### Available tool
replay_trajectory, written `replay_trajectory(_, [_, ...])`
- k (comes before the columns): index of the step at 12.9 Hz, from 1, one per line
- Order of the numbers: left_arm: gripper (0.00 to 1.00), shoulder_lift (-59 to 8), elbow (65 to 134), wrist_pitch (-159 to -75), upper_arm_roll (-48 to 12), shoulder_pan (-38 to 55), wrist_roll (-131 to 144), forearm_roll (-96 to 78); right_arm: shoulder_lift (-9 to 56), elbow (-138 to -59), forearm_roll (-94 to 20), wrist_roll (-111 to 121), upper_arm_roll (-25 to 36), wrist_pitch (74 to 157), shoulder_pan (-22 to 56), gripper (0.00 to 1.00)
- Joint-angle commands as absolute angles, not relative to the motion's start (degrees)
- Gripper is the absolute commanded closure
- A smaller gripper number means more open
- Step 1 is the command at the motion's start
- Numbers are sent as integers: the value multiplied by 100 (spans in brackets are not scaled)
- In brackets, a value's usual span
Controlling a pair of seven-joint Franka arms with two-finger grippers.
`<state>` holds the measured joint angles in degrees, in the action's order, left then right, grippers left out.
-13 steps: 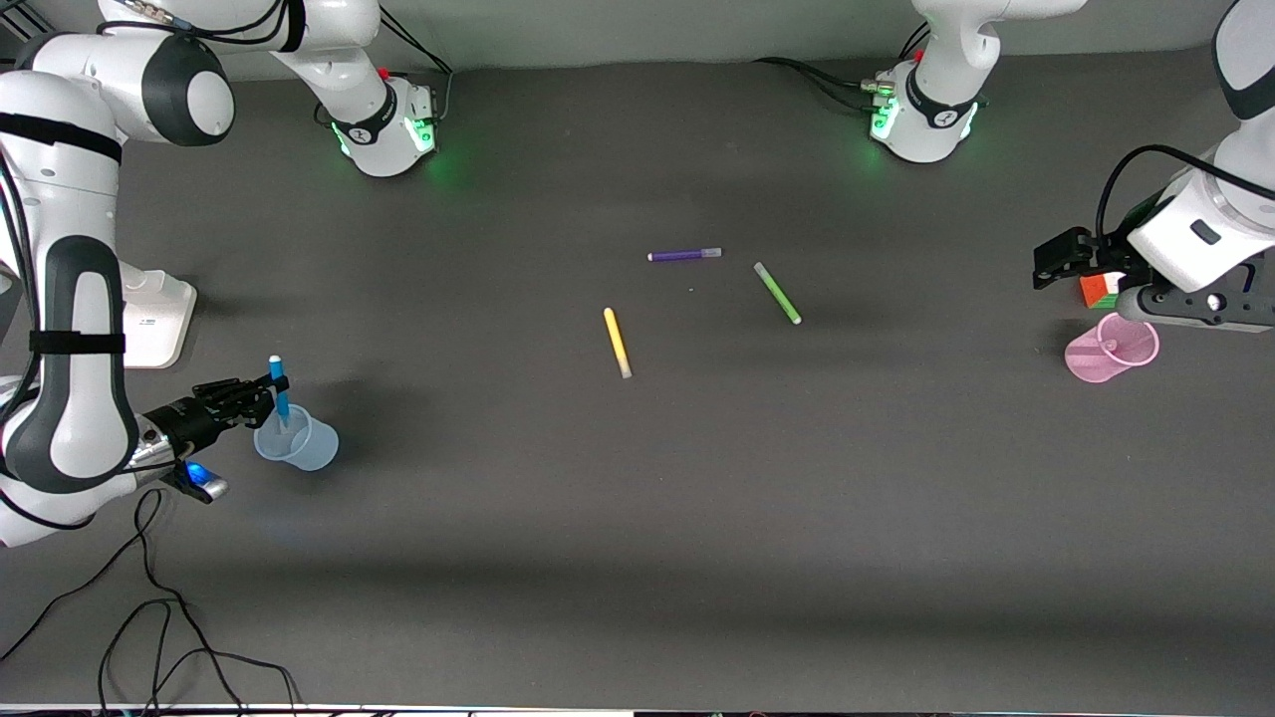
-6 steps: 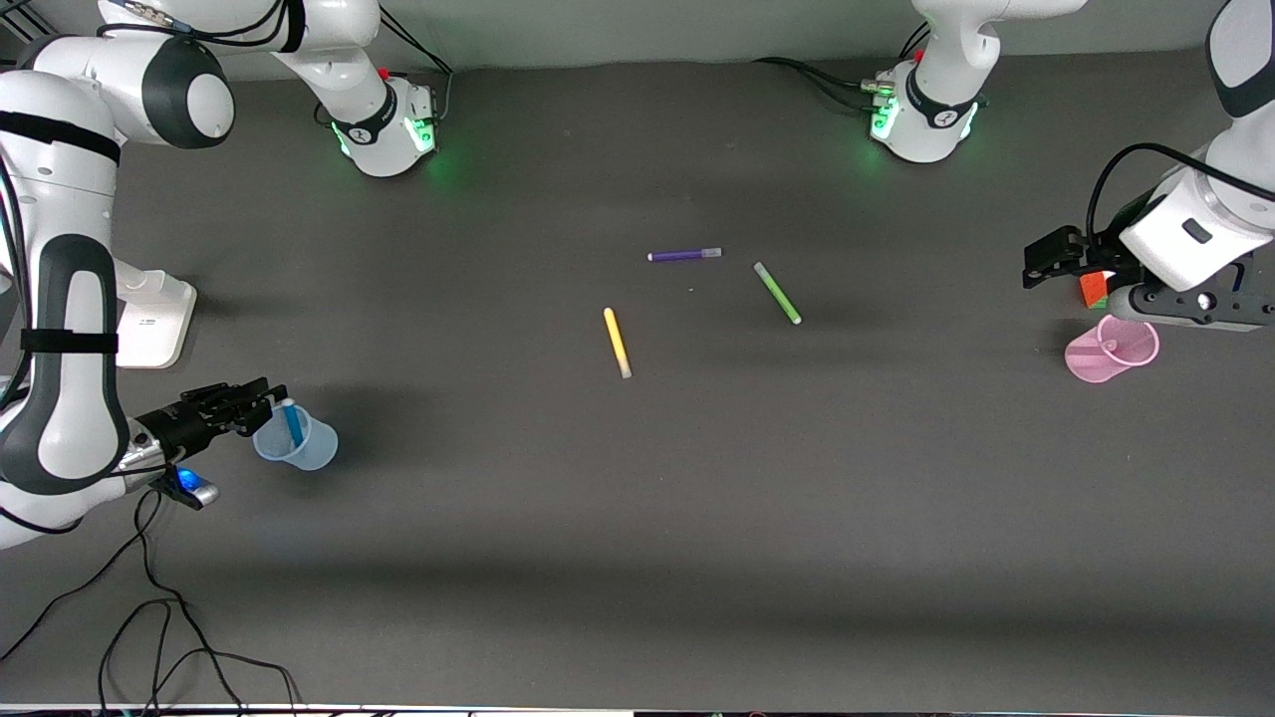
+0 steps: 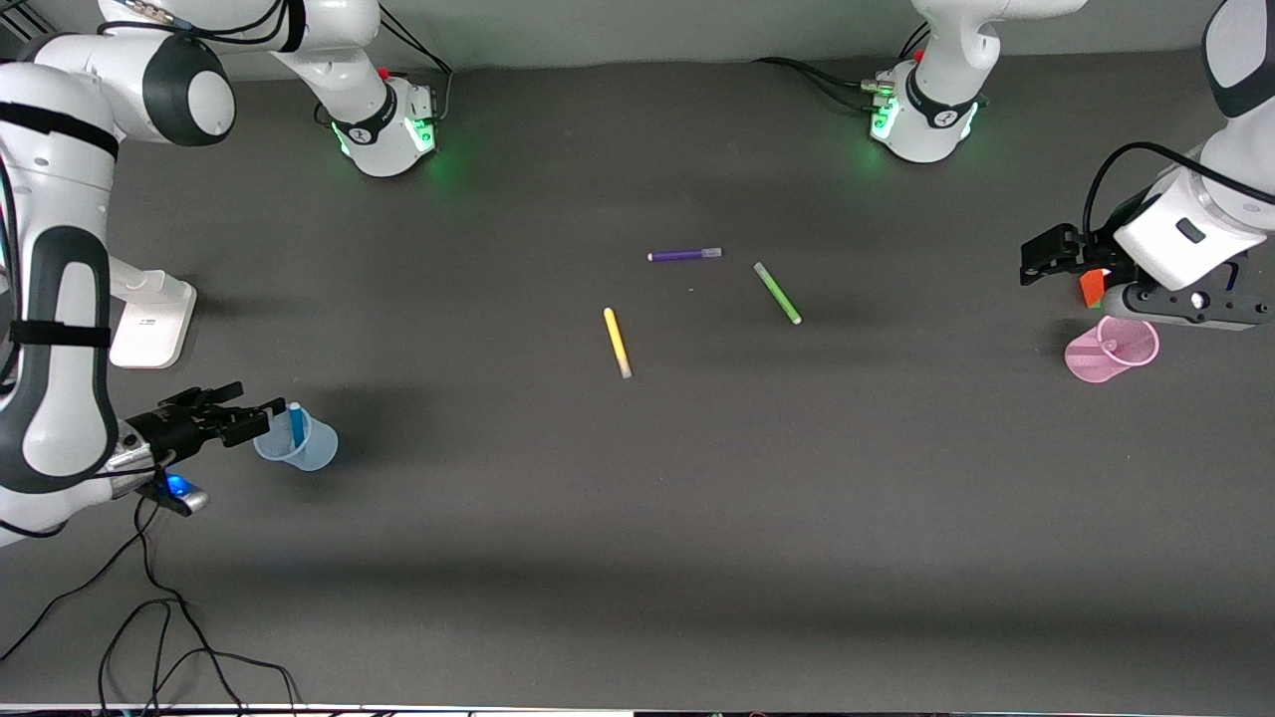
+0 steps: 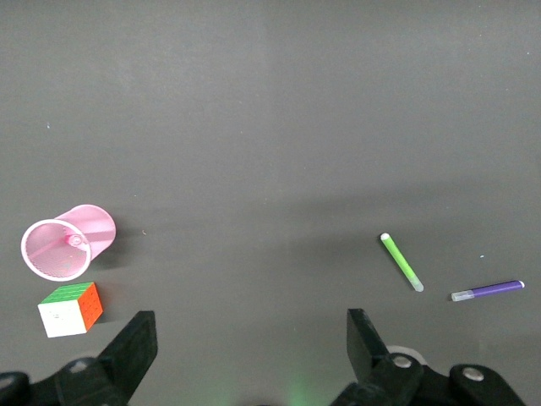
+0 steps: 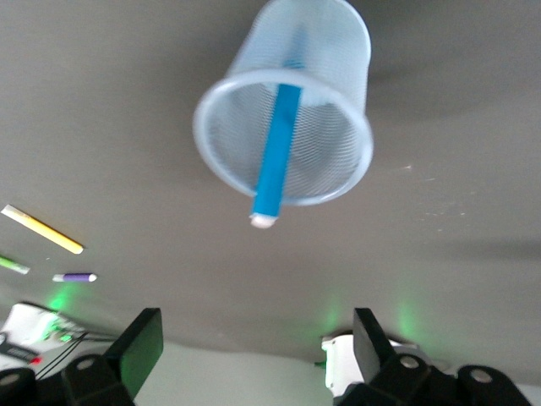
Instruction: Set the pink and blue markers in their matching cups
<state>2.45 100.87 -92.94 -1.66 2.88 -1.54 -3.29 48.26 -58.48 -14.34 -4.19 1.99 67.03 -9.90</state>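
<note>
Since the blue marker [image 3: 297, 423] is seen leaning in the pale blue cup [image 3: 304, 450] at the right arm's end of the table, it is judged light, stiff and slick, best pinched mid-barrel, while the right gripper [image 3: 231, 418] is held just beside the cup's rim with its fingers apart and empty. Toward the left arm's end, the pink cup [image 3: 1108, 355] is seen below the left gripper [image 3: 1056, 261], whose fingers are spread on nothing; only the left wrist view shows a coloured cube [image 4: 71, 309] whole beside that cup, and a pale stub, judged the pink marker, inside it
</note>
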Motion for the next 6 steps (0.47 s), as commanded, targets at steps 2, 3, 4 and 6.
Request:
replay_trajectory(2, [0,272,10037,-9193,-167,352,-114,-220,3396,-6090,-520,-808,237,6986,-159,0])
replay_trajectory(3, [0,272,10037,-9185,-167,343,-123,-220,3088,-6300,-405,-913,237,7153,-63,0])
replay_trajectory(4, [0,272,10037,-9185,-167,343,-123,-211,2746,-6571,-291,-931,237,7381,34,0])
replay_trajectory(6, [0,264,10037,-9193,-167,343,-123,-220,1999,-7387,-211,-940,229,7942,105,0])
